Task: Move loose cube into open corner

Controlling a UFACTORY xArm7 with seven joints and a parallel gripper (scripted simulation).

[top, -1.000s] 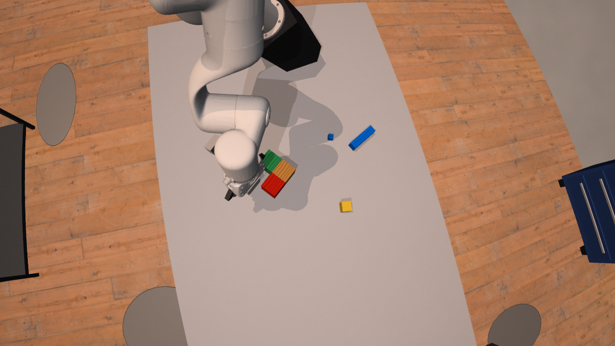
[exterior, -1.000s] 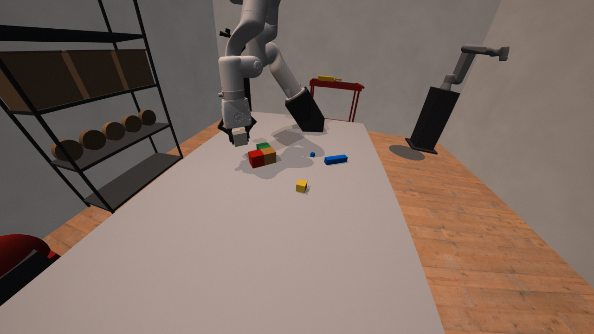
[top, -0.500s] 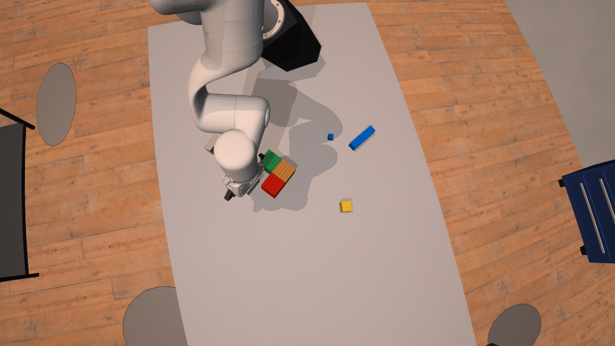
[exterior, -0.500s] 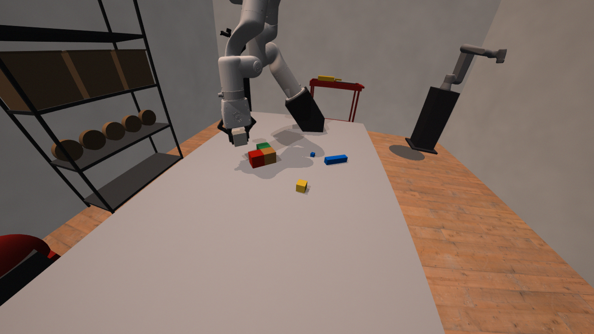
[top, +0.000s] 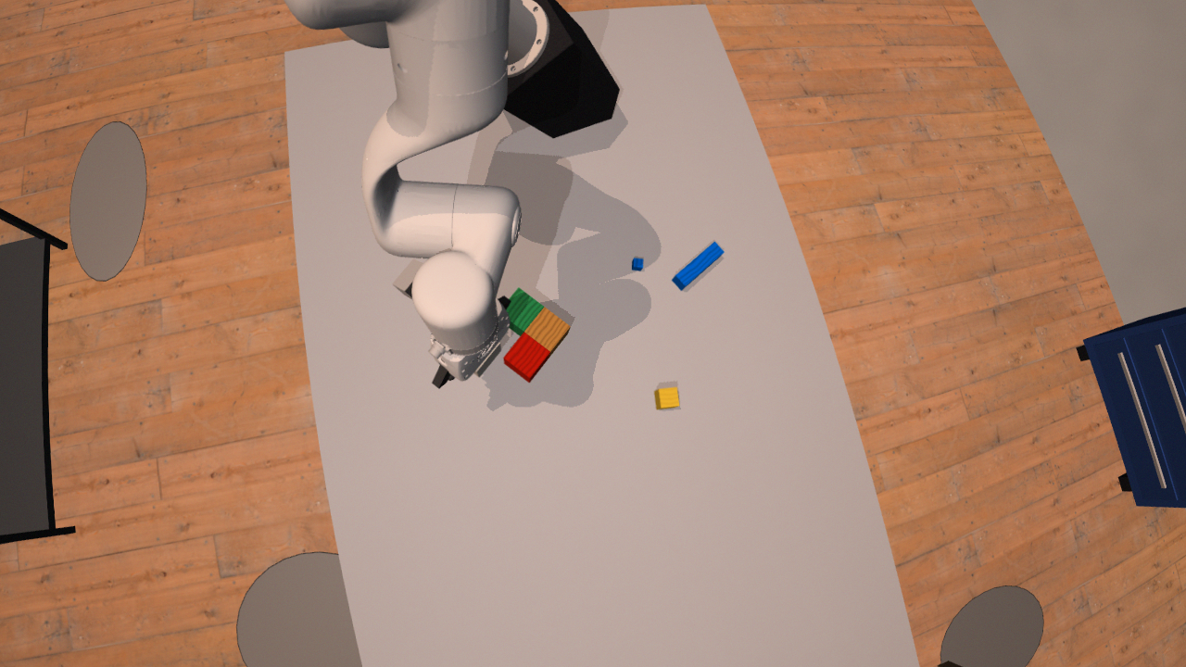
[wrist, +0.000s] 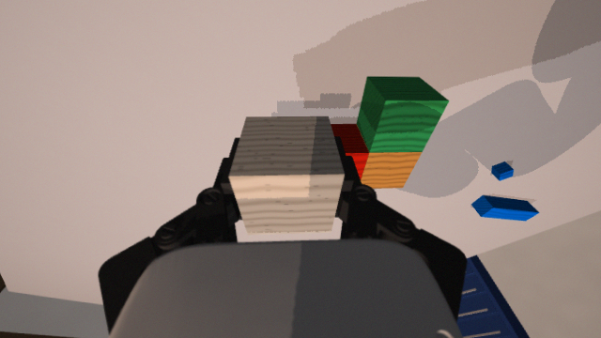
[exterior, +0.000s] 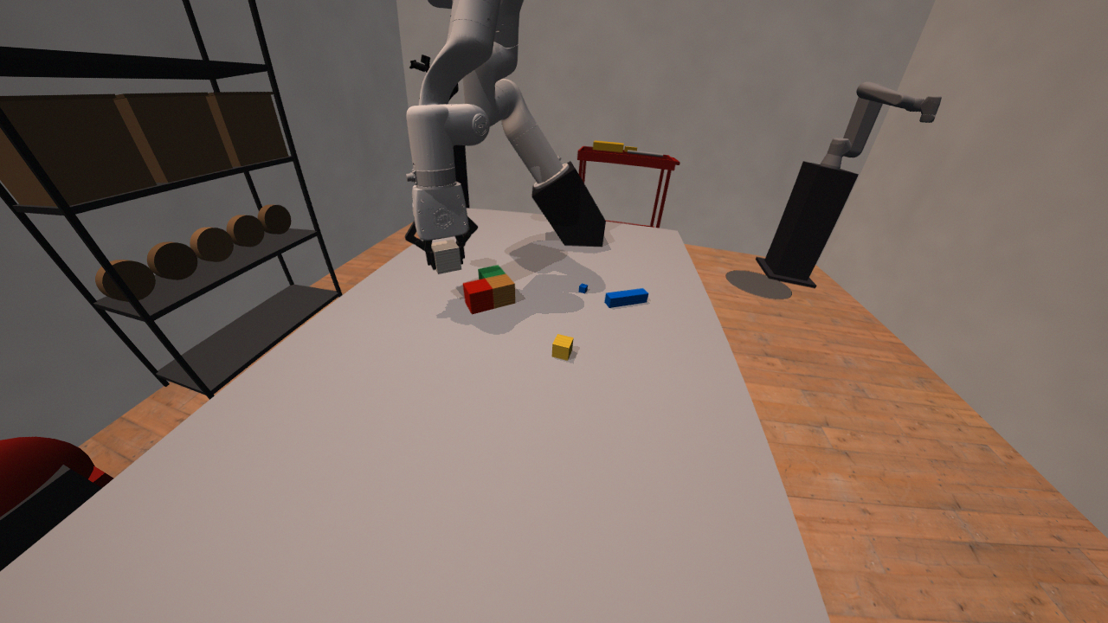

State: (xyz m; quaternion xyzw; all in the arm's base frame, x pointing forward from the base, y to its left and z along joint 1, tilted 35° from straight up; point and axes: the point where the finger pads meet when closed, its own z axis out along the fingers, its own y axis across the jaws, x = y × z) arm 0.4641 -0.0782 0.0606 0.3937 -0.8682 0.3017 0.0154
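Note:
My gripper is shut on the loose white wooden cube and holds it above the table; it also shows in the exterior view. A green cube, an orange cube and a red cube sit together in an L on the table. The open corner of the L faces the left side of the table, towards my gripper. The held cube hangs just to the left of that group and above it. In the top view the arm's wrist hides the held cube.
A long blue block and a small blue cube lie to the right of the group. A yellow cube lies nearer the front right. A shelf rack stands left of the table.

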